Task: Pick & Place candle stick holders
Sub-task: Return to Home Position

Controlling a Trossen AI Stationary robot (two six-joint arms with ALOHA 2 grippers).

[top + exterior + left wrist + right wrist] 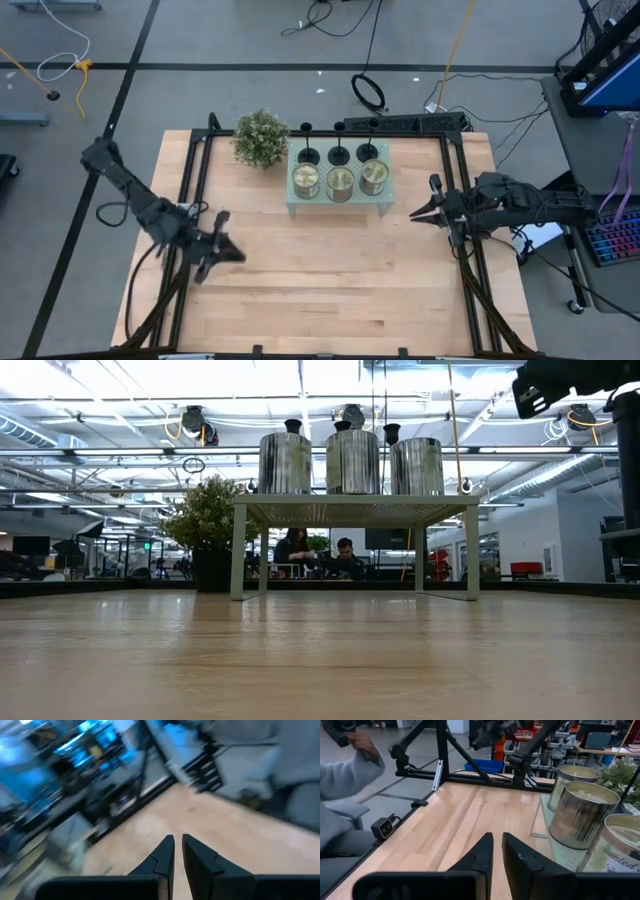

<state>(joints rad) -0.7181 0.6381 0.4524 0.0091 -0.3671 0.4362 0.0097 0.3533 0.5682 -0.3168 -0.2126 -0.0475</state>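
Currently the three candle stick holders point(339, 155) stand in a row along the rear of the pale shelf point(338, 208) at the far side of the table point(330, 285), each just behind a metal jar point(340, 182), with a potted plant point(261, 137) beside the shelf. Jaws of the left arm point(145, 208) are slightly open and empty over the table's left part, well apart from the shelf; jaws of the right arm point(515, 203) are clenched and empty at the table's right edge.

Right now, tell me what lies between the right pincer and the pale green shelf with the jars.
Only bare light wooden tabletop lies between the right arm's dark pincer and the pale green flat-topped shelf; the high view shows it.
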